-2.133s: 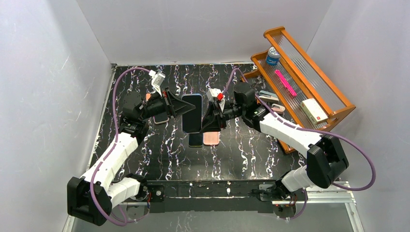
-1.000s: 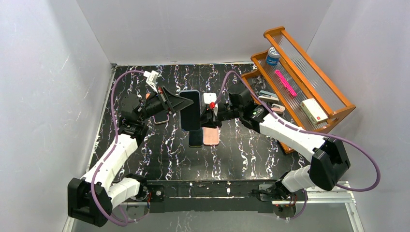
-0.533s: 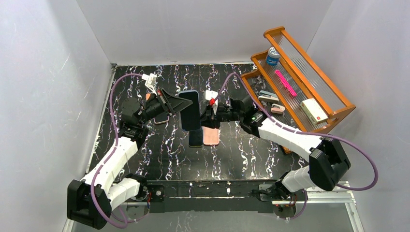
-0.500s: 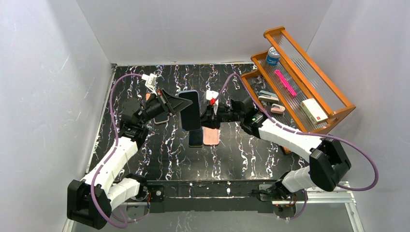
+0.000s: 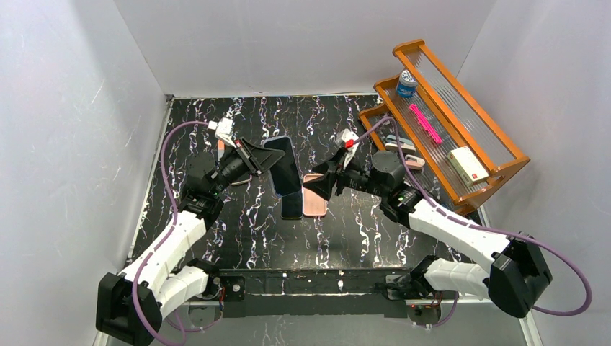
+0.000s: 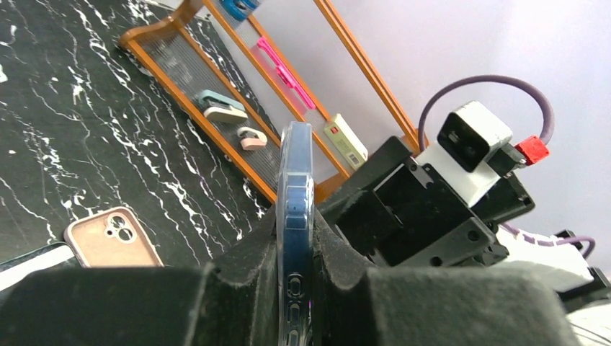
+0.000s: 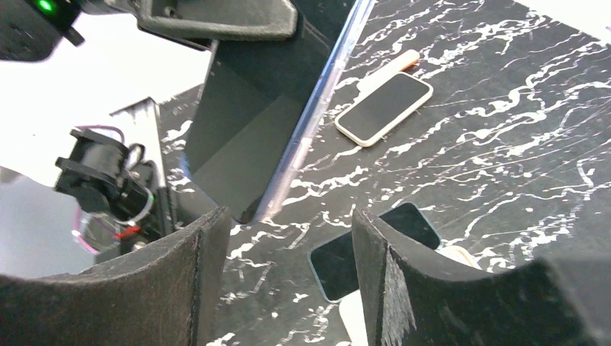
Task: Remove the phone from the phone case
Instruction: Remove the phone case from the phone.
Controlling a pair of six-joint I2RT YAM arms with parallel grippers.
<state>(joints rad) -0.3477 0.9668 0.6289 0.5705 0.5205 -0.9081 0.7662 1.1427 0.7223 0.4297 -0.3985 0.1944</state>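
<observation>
Top external: phone (image 5: pixel 287 167) held up above table (image 5: pixel 238 223), centre of frame.
Left pincer (image 5: pixel 268 160): clamped narrow on phone's edge.
Right pincer (image 5: pixel 320 185): wide, holding nothing, just right of phone, not touching.
Phone case (image 6: pixel 296 155): clear, still wrapped round phone.
Progress: early, nothing separated.
Remaining: peel case off.

Table (image 5: pixel 238 216): glossy black marble-look | phone case (image 6: pixel 295 216): clear glossy plastic | rack (image 5: pixel 408 48), 2 o'clock: varnished wood | left fingers (image 6: pixel 238 281): matt black
</observation>
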